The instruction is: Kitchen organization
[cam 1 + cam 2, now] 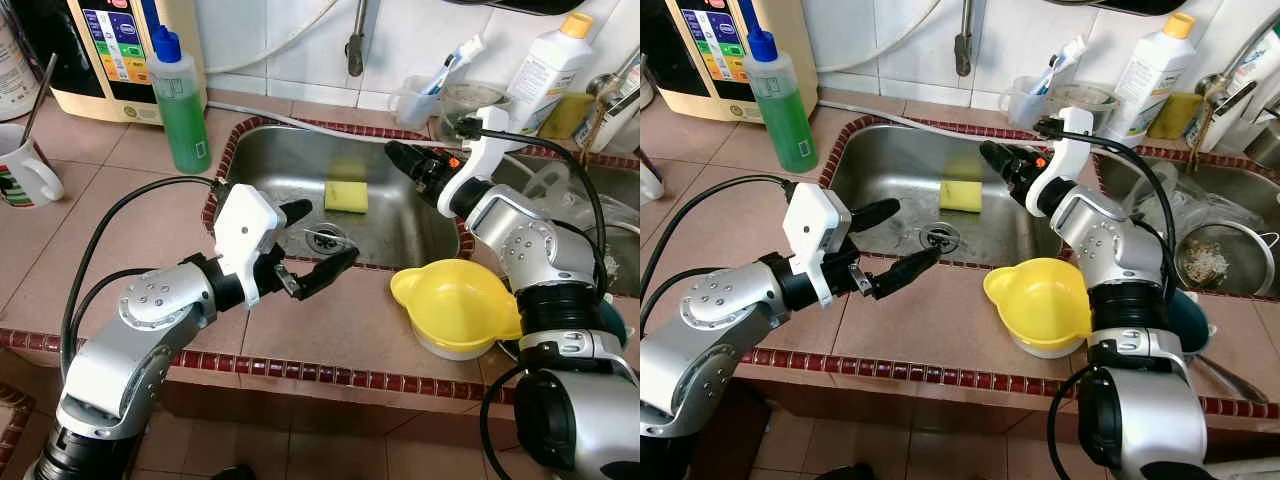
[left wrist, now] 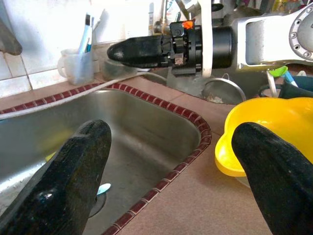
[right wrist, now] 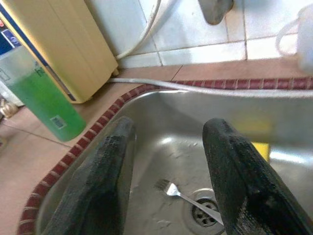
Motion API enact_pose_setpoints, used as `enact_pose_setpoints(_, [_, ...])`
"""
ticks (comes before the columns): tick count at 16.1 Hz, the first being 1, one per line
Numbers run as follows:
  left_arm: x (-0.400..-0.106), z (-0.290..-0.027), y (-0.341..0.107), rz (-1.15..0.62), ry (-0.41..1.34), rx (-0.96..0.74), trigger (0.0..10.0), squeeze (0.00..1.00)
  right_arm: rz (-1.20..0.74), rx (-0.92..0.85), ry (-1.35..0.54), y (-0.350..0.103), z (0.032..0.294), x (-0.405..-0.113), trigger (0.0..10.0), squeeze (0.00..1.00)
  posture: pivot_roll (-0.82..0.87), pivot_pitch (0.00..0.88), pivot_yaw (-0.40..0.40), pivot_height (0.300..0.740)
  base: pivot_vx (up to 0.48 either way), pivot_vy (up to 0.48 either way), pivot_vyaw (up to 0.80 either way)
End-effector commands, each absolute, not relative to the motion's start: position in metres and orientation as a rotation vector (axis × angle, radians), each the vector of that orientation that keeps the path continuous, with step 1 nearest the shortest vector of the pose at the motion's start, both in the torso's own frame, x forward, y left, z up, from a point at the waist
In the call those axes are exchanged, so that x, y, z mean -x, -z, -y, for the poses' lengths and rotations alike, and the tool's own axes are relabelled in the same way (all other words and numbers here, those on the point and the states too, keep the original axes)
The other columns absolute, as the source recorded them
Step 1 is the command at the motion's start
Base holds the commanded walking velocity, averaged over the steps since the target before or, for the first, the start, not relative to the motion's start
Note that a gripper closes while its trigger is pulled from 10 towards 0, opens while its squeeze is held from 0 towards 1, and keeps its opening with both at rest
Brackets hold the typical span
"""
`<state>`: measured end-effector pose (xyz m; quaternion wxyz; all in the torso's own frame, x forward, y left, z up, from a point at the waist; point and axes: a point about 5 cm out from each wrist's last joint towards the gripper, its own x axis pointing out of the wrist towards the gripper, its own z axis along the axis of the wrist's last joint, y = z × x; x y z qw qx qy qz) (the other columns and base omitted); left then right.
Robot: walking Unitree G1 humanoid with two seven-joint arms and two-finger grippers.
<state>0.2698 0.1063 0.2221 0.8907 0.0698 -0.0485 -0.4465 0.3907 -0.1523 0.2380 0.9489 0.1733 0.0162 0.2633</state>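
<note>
Where sink (image 1: 262,160) dips: sponge (image 1: 346,196), seemingly fork (image 3: 182,195).

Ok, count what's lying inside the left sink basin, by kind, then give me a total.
Sponge: 1
Fork: 1
Total: 2

Head cams down, wrists across sink (image 1: 300,160)
</note>
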Motion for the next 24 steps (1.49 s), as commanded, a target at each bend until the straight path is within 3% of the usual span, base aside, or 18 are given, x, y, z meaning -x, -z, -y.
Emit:
enact_pose_setpoints(1, [-0.274,-0.109,-0.223,0.115,0.894,-0.155,10.0,0.0,0.036,-0.287,-0.517,-0.251,0.154,-0.389,10.0,1.0,0.01,0.133,-0.091,0.74,0.0,0.0,0.0])
enact_pose_setpoints(2, [-0.277,-0.11,-0.222,0.124,0.871,-0.152,10.0,0.0,0.07,-0.252,-0.503,-0.254,0.154,-0.388,10.0,0.71,0.01,0.127,-0.091,0.74,0.0,0.0,0.0])
enact_pose_setpoints(3, [-0.285,-0.115,-0.221,0.129,0.806,-0.158,10.0,0.0,0.144,-0.171,-0.47,-0.258,0.154,-0.385,10.0,0.0,0.0,0.11,-0.092,0.74,0.0,0.0,0.0])
enact_pose_setpoints(6, [-0.298,-0.123,-0.222,0.168,0.676,-0.124,10.0,0.0,0.313,-0.053,-0.455,-0.261,0.145,-0.368,10.0,0.0,-0.01,0.067,-0.087,0.74,0.0,0.0,0.0])
enact_pose_setpoints(9, [-0.305,-0.127,-0.22,0.19,0.606,-0.072,10.0,0.0,0.397,-0.073,-0.502,-0.261,0.128,-0.346,10.0,0.0,-0.02,0.029,-0.068,0.74,0.0,0.0,0.0])
enact_pose_setpoints(18, [-0.311,-0.136,-0.208,0.221,0.467,-0.004,10.0,0.0,0.491,-0.003,-0.368,-0.235,0.116,-0.312,10.0,0.0,-0.03,0.0,-0.054,0.74,0.0,0.0,0.0])
enact_pose_setpoints(24, [-0.306,-0.133,-0.206,0.261,0.44,-0.023,10.0,0.0,0.504,0.049,-0.331,-0.231,0.12,-0.308,10.0,0.0,-0.03,0.0,-0.068,0.74,0.0,0.0,0.0])
